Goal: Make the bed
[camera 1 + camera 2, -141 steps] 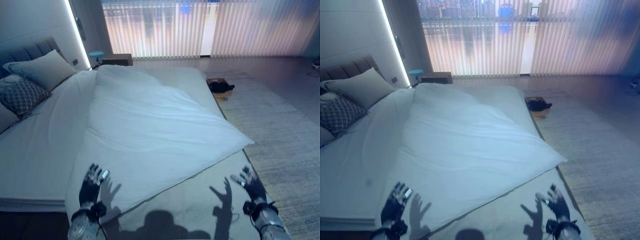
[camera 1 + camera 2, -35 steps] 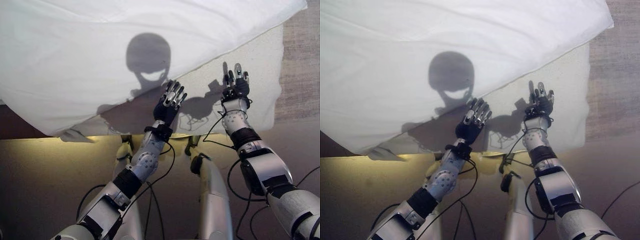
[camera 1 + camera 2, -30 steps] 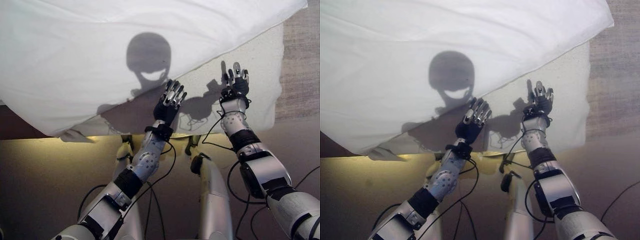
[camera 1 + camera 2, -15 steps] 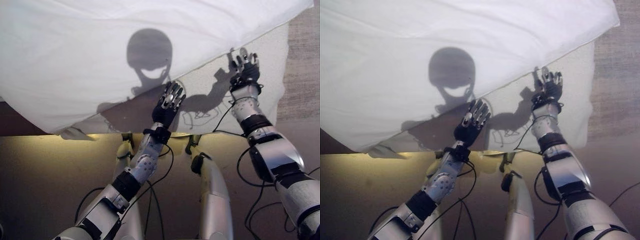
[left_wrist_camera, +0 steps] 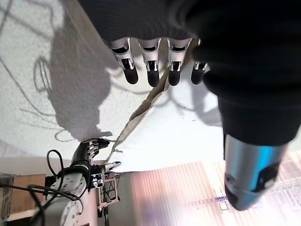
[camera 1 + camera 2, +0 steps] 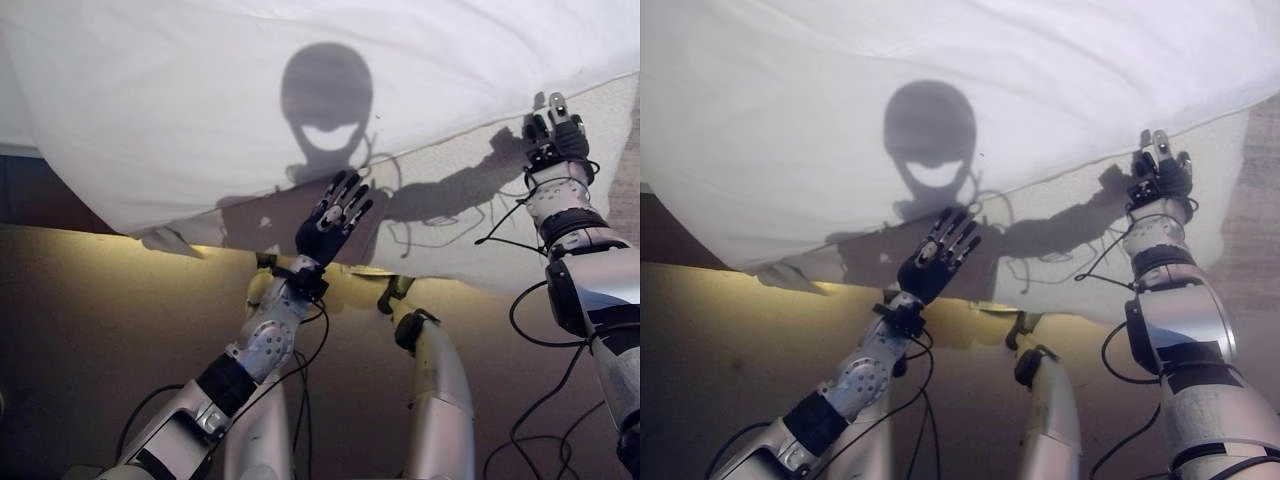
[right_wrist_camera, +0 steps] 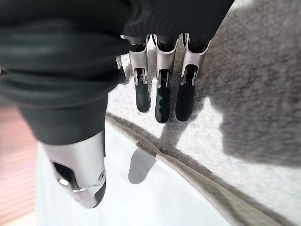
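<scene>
Over the duvet (image 6: 200, 90) edge, both hands' fingers (image 7: 162, 96) spread.

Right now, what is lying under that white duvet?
Under the white duvet a speckled pale blanket sticks out along its edge, near the open left robot hand and right robot hand. How far it runs beneath, and anything else there, is covered.

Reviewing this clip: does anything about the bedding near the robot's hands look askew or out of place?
Yes. The white duvet lies crooked: its lower edge runs diagonally, leaving a wedge of the textured mattress cover bare. The left hand and right hand are both open at that edge, holding nothing.
</scene>
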You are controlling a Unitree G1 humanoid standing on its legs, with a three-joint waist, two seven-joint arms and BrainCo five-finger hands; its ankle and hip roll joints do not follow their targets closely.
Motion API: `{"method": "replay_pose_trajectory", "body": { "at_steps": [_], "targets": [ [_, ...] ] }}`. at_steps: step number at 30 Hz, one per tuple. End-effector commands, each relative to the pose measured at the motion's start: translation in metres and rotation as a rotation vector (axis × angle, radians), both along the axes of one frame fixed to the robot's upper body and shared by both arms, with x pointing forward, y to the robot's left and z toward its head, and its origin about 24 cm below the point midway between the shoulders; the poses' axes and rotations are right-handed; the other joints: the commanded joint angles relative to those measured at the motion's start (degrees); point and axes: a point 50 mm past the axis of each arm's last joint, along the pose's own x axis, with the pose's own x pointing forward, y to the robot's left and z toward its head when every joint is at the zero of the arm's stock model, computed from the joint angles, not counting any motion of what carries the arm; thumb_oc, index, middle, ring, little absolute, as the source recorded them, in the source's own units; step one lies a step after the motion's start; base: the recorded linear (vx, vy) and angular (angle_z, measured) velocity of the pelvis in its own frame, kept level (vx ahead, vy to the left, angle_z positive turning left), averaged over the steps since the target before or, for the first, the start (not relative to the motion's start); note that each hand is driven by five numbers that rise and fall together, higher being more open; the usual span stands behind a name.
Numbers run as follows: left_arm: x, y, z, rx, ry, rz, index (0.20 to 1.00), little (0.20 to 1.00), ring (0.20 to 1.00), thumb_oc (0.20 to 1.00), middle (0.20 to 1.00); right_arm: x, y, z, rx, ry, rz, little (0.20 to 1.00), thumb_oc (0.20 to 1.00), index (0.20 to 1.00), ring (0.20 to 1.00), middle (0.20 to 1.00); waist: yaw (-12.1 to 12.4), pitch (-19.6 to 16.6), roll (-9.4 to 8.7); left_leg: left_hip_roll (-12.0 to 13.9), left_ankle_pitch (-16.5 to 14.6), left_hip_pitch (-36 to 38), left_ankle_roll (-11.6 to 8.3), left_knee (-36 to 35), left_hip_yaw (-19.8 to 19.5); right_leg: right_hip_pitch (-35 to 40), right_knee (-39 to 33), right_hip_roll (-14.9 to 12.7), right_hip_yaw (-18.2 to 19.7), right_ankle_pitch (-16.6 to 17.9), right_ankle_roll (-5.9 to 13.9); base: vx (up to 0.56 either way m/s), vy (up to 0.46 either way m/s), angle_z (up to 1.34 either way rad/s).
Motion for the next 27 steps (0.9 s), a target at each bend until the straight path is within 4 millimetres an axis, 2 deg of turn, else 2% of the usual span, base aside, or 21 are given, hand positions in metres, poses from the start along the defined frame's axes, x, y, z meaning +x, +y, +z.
{"method": "replay_pose_trajectory", "body": {
  "at_steps": [1, 5, 12, 16, 27],
  "targets": [
    [-0.019, -0.012, 0.027, -0.049, -0.161, -0.101, 1.0, 1.0, 1.0, 1.0, 1.0, -0.007, -0.013, 0.033, -0.072, -0.117, 0.021, 1.0, 1.0, 1.0, 1.0, 1.0, 1.6, -0.5, 4.65, 3.1, -3.9, -1.7, -0.32, 3.0, -1.4, -2.4, -1.4, 2.8, 0.8, 1.0, 3.72, 0.04, -0.106, 0.03],
    [-0.02, -0.007, 0.026, -0.042, -0.167, -0.091, 1.0, 1.0, 1.0, 1.0, 1.0, -0.004, -0.004, 0.045, -0.088, -0.167, 0.058, 1.0, 1.0, 1.0, 1.0, 1.0, 1.8, -0.5, 4.43, 3.3, -3.4, -1.5, -0.4, 2.1, -1.3, -3.1, -0.9, 3.0, 0.7, 0.9, 3.7, 0.02, -0.079, 0.01],
    [-0.021, -0.002, 0.027, -0.047, -0.174, -0.077, 1.0, 1.0, 1.0, 1.0, 1.0, 0.003, 0.04, 0.078, -0.163, -0.374, 0.232, 1.0, 1.0, 1.0, 1.0, 1.0, 1.3, -0.5, 3.68, 3.9, -1.9, -1.1, -1.01, -0.3, -0.9, -4.2, -0.9, 3.7, 0.6, 0.7, 3.51, 0.01, -0.072, -0.02],
    [-0.021, 0.002, 0.025, -0.052, -0.166, -0.059, 1.0, 1.0, 1.0, 1.0, 1.0, 0.001, 0.047, 0.087, -0.16, -0.448, 0.242, 1.0, 1.0, 1.0, 1.0, 1.0, 1.0, -0.5, 3.38, 4.0, -1.5, -1.2, -1.37, -0.9, -1.0, -4.6, -0.1, 4.0, 0.0, 0.1, 3.19, 0.01, -0.058, -0.01],
    [-0.024, 0.005, 0.023, -0.04, -0.161, -0.056, 1.0, 1.0, 1.0, 1.0, 1.0, 0.0, 0.065, 0.106, -0.203, -0.507, 0.267, 1.0, 1.0, 1.0, 1.0, 1.0, 1.0, -0.5, 3.06, 4.5, -0.5, -1.7, -1.8, -2.1, -1.6, -5.4, 1.0, 4.4, -1.1, -0.3, 3.07, 0.01, -0.032, 0.02]
  ]
}}
